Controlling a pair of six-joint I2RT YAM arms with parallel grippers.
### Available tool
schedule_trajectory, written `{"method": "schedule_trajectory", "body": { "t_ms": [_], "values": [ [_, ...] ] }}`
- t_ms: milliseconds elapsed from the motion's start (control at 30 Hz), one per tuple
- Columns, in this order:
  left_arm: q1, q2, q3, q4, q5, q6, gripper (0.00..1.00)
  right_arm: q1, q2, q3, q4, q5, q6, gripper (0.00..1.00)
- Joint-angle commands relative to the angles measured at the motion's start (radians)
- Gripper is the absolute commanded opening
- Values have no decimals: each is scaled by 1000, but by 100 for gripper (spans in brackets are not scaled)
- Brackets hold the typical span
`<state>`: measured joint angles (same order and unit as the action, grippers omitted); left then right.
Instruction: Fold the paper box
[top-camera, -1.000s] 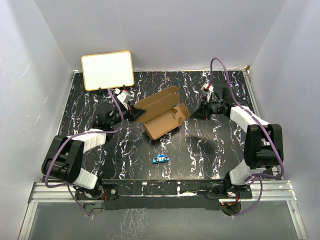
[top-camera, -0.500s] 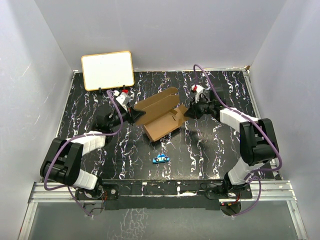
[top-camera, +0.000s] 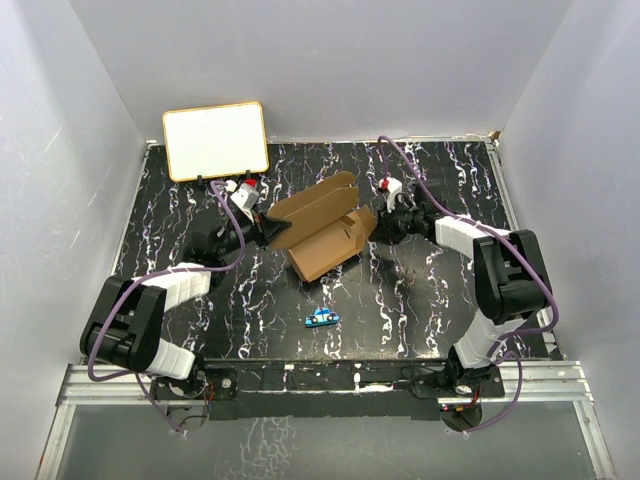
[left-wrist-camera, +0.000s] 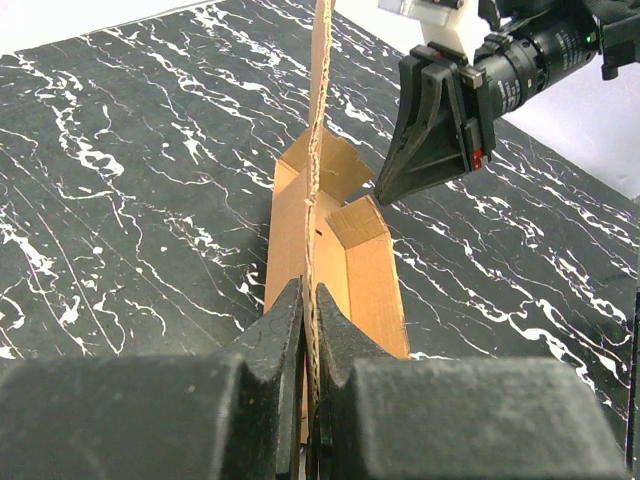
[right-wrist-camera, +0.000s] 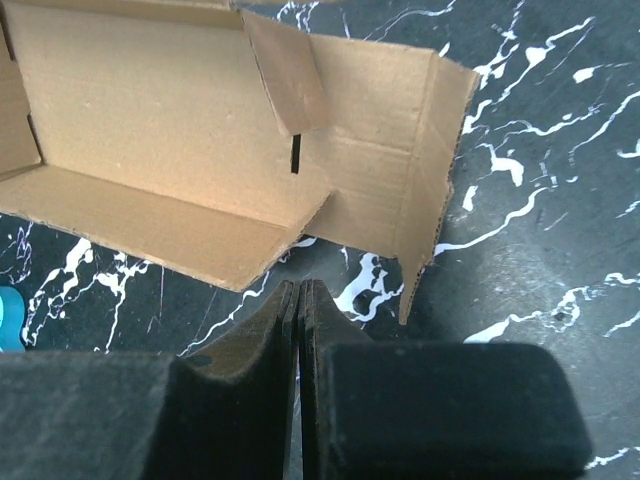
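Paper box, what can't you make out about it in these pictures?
- Left wrist view: near end of the paper box hidden behind the left gripper.
- Right wrist view: its left part cut off by the frame; whether the shut right gripper touches it is unclear.
- Top view: its tabs too small.

paper box (top-camera: 322, 240): brown corrugated cardboard, matt, ragged cut edge
table (top-camera: 430, 300): black marble look, white veins, smooth
board (top-camera: 215, 140): smooth white face

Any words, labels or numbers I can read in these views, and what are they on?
No readable text in any view.
The paper box is plain brown, with no print showing.
The white board is blank.
The small blue object has pale marks too small to read.
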<state>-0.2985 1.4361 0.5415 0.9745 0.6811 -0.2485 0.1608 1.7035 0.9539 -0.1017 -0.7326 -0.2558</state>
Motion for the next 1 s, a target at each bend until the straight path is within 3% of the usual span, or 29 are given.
{"method": "schedule_trajectory", "body": {
  "t_ms": [0,600,967],
  "values": [
    [-4,-43,-4,54,7,-12,0,28,21,46,4,-10,-34,8],
    [-6,-14,-5,76,22,-34,0,69,87,92,-23,-80,-46,9],
    [-5,-21,-12,91,27,-39,0,11,111,50,106,-189,179,11]
  ]
}}
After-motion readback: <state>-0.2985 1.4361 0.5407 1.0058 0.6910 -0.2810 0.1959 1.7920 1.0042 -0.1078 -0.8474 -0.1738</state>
